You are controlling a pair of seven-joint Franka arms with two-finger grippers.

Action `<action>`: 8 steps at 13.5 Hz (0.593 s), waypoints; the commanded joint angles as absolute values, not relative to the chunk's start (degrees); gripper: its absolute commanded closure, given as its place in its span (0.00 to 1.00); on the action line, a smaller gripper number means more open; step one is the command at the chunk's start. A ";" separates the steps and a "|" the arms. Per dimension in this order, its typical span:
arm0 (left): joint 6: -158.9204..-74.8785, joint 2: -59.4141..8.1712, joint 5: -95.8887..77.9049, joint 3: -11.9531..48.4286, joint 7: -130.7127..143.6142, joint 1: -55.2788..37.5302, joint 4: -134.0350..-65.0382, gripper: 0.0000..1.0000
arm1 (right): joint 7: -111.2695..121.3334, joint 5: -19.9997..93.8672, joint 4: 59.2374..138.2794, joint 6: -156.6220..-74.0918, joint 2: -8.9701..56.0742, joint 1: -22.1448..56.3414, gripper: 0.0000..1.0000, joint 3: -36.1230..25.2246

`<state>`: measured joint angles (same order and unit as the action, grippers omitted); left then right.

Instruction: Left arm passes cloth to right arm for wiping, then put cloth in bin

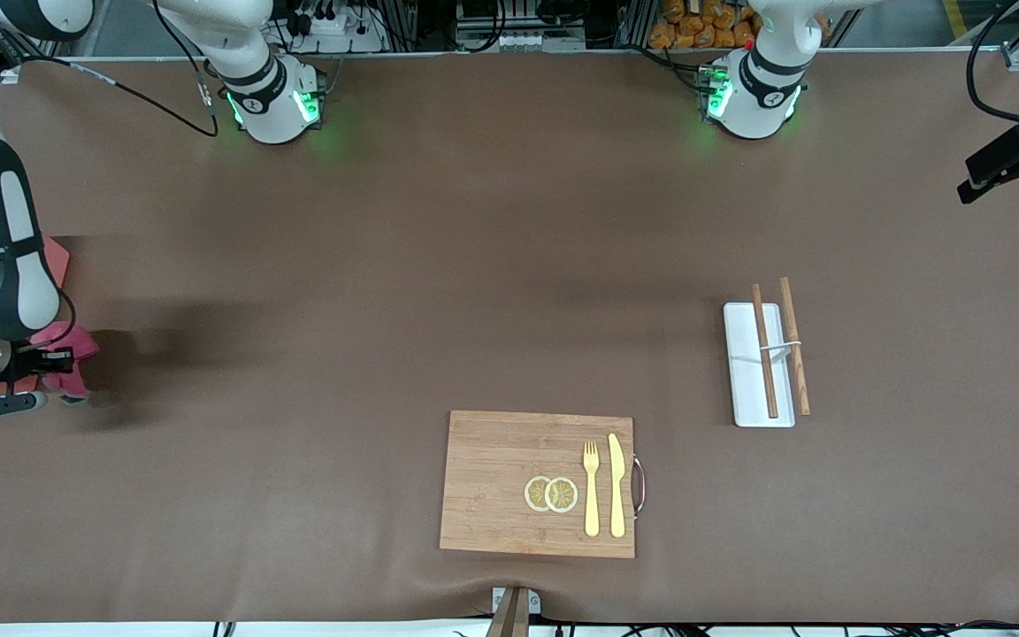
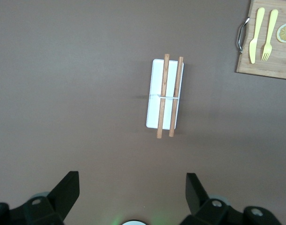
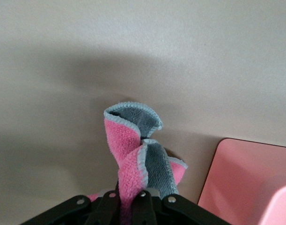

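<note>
The crimson-pink cloth (image 1: 70, 361) with its grey edge hangs bunched from my right gripper (image 1: 49, 364), which is shut on it. In the right wrist view the cloth (image 3: 133, 150) stands up in folds out of the shut right gripper (image 3: 131, 206). This hand is over the table at the right arm's end, just beside the pink bin (image 1: 54, 257), whose corner (image 3: 245, 178) shows close to the cloth. The right arm hides most of the bin. My left gripper (image 2: 132, 187) is open with nothing between its fingers, high above the table near the left arm's base (image 1: 753, 93), and it shows at the right edge of the front view.
A wooden board (image 1: 492, 482) with a yellow fork (image 1: 591, 487), a knife (image 1: 617, 485) and lemon slices (image 1: 551, 494) lies near the front camera. A flat white tray (image 1: 744, 372) with two wooden sticks (image 1: 764, 349) across it lies toward the left arm's end.
</note>
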<state>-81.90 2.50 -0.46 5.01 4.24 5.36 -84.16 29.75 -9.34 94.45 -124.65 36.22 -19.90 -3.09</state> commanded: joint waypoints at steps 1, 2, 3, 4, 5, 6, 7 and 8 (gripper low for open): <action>-82.79 4.57 -0.70 4.13 3.34 4.31 -86.48 0.00 | 29.88 -9.85 95.10 -125.51 37.69 -19.78 1.00 -1.59; -82.88 4.57 -0.62 4.13 3.25 4.13 -86.31 0.00 | 29.88 -8.71 95.10 -126.03 39.01 -19.34 1.00 -0.45; -83.49 4.66 -0.79 4.13 3.34 4.13 -86.31 0.00 | 29.71 -5.83 95.27 -126.47 40.07 -18.99 1.00 0.78; -83.67 4.57 -0.44 4.13 3.25 4.13 -86.22 0.00 | 29.36 -2.76 95.71 -126.56 40.34 -17.85 1.00 1.57; -83.67 4.48 -0.35 4.13 3.25 4.13 -86.22 0.00 | 29.18 -0.11 95.97 -126.56 40.34 -15.75 1.00 1.58; -83.67 4.40 -0.35 4.13 3.34 4.22 -86.22 0.00 | 28.14 2.17 95.98 -126.48 40.34 -14.17 1.00 1.58; -83.58 4.13 -0.35 4.22 3.34 4.31 -86.13 0.00 | 26.04 3.76 95.98 -126.47 40.34 -11.98 1.00 1.58; -83.58 3.87 -0.35 4.31 3.43 4.48 -86.05 0.00 | 22.71 4.91 95.98 -126.30 40.34 -9.17 1.00 1.58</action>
